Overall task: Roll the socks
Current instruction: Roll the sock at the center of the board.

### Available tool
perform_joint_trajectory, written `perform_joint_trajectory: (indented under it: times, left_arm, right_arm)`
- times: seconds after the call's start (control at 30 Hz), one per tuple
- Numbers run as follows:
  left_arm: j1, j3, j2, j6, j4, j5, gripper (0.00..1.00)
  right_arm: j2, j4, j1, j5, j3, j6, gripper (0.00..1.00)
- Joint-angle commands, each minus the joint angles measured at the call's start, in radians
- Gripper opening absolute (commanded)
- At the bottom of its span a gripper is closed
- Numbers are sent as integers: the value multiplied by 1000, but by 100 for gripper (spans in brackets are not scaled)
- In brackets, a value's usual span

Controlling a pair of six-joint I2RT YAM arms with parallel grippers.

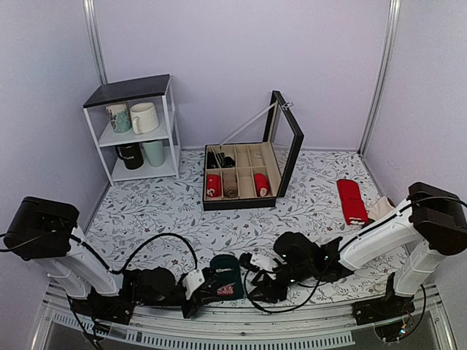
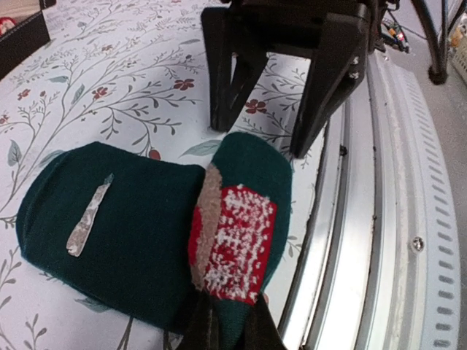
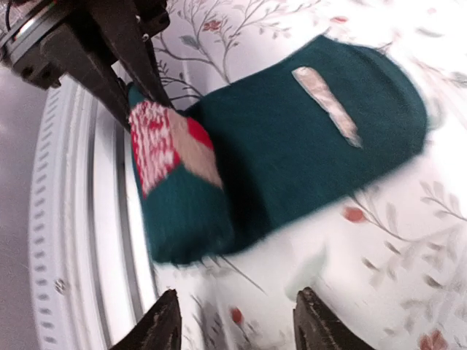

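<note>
Early roll step: socks (image 1: 225, 275) at near edge of table (image 1: 146, 211), patterned end folded over, pinched by left gripper (image 2: 228, 324); right gripper (image 3: 237, 299) spread just beside, likely next to grip the other side of the fold.

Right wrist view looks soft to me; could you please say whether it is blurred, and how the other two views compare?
Right wrist view: motion blur smears the socks and the floral tablecloth, while its own right claw is sharp. Left wrist view: crisp, with the knit texture of the socks plain to see. Top external view: evenly lit and in focus, with only soft shadows.
</note>
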Motion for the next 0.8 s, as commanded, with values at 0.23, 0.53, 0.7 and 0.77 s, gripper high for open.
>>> perform_joint_trajectory:
  times: [0.23, 0.53, 0.7, 0.77]
  left_arm:
    - [94, -8, 79, -101, -103, 162, 0]
    - [112, -2, 110, -105, -101, 190, 0]
    - [119, -13, 115, -108, -84, 200, 0]
    - [120, -14, 119, -108, -80, 202, 0]
  right_arm:
    - [-107, 439, 202, 442, -204, -429, 59]
    - [-42, 445, 251, 487, -145, -573, 60]
    - [32, 420, 250, 494, -110, -564, 59]
    - [57, 420, 250, 510, -99, -561, 58]
